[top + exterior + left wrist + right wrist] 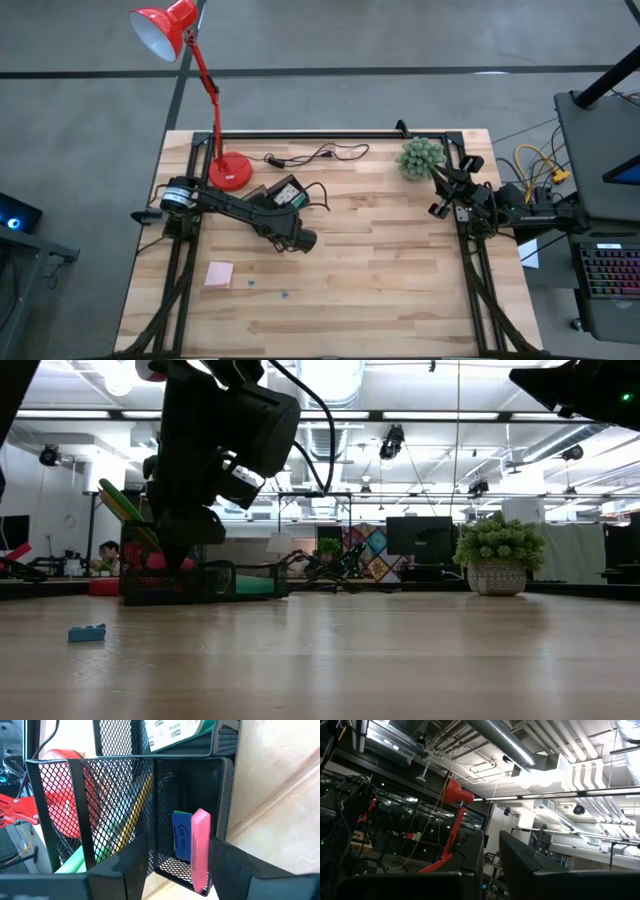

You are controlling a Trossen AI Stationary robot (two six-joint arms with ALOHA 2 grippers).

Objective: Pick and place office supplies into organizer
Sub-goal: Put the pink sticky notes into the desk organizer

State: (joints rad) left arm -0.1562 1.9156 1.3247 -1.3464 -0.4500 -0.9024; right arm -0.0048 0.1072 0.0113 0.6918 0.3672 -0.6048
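The black mesh organizer (283, 192) (115, 785) stands at the table's far left, beside the lamp base. One of its low compartments holds a pink eraser (200, 847) standing on end, against a blue one (181, 837). My left gripper (180, 842) is open just above that compartment, one finger on either side of the pink eraser. A pencil (134, 812) and green pens (75, 862) lean in the taller compartment. A pink sticky-note pad (219, 273) and two tiny pieces (247, 282) (285, 294) lie on the table nearer the front. My right gripper (491, 837) is parked at the right edge, tilted upward, with a narrow empty gap.
A red desk lamp has its base (232, 172) at the far left, just behind the organizer. A black cable (315, 155) runs along the far edge. A green plant ball (421, 157) sits at the far right. Bare wood fills the middle and front.
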